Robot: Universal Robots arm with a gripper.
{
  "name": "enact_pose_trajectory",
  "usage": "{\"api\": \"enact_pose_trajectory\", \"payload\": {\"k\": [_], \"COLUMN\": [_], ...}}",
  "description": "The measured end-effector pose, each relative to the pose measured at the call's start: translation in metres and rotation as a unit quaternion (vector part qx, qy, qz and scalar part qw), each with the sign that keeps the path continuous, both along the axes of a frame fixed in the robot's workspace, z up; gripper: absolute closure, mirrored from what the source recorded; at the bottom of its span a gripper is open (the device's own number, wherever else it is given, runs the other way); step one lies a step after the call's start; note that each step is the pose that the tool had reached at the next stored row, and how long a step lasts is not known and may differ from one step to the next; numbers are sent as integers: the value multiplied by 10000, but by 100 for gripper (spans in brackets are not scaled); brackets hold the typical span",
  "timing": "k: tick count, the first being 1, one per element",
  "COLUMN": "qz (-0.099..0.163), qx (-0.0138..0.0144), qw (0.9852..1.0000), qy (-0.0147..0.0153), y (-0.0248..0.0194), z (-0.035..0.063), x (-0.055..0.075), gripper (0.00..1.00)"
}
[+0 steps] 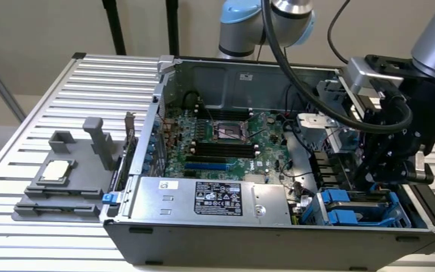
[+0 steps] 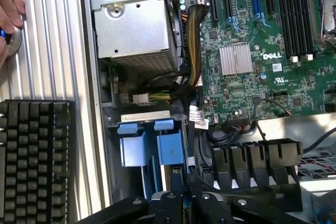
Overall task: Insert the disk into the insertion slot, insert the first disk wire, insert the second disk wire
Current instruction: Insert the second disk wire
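Disk sits down in the slot at the case's front corner, on the exterior view's right, w/ its blue carrier tabs facing up. I count 2 blue tabs in the wrist view, side by side, just beside the silver power box.

My gripper is right over that bay, fingers pinched shut w/ almost no gap. In the wrist view the tips sit just below the inner blue tab; I can't tell if they pinch a thin wire or nothing. I read the low, narrow pose as meant for fine work at the disk's edge, where wide fingers wouldn't fit between the carrier and the black cable block next to it.

Going outward: 1 green main board fills the case floor, w/ 1 bare chip socket near the middle. 1 bundle of yellow and black wires runs from the power box toward the bay, prob routed there so the plugs reach the disk.

Outside the case, 1 grey holder lies on the slatted table w/ 1 chip on it. 1 keyboard lies beside the case, and 1 person's hand rests on the table.
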State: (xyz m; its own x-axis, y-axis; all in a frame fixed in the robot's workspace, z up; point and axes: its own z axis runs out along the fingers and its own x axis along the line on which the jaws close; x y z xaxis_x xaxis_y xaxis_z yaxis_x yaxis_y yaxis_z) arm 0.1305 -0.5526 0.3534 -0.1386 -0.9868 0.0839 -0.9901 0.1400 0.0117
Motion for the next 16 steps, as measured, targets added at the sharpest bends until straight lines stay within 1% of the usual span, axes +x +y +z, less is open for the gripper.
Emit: {"api": "enact_pose_trajectory", "payload": {"k": [2,4,8,11,12,16], "qz": [5,11,34,58,65,84], "qx": [15,37,98,144,155,173], "qw": [10000,10000,9999,9999,9999,9998], "qy": [0,0,0,0,0,1], "y": [-14,-27,-47,-51,-51,-56], "z": [-9,-21,-58,-79,-81,-84], "x": [12,23,27,28,30,54], "gripper": [84,84,84,84,84,84]}}
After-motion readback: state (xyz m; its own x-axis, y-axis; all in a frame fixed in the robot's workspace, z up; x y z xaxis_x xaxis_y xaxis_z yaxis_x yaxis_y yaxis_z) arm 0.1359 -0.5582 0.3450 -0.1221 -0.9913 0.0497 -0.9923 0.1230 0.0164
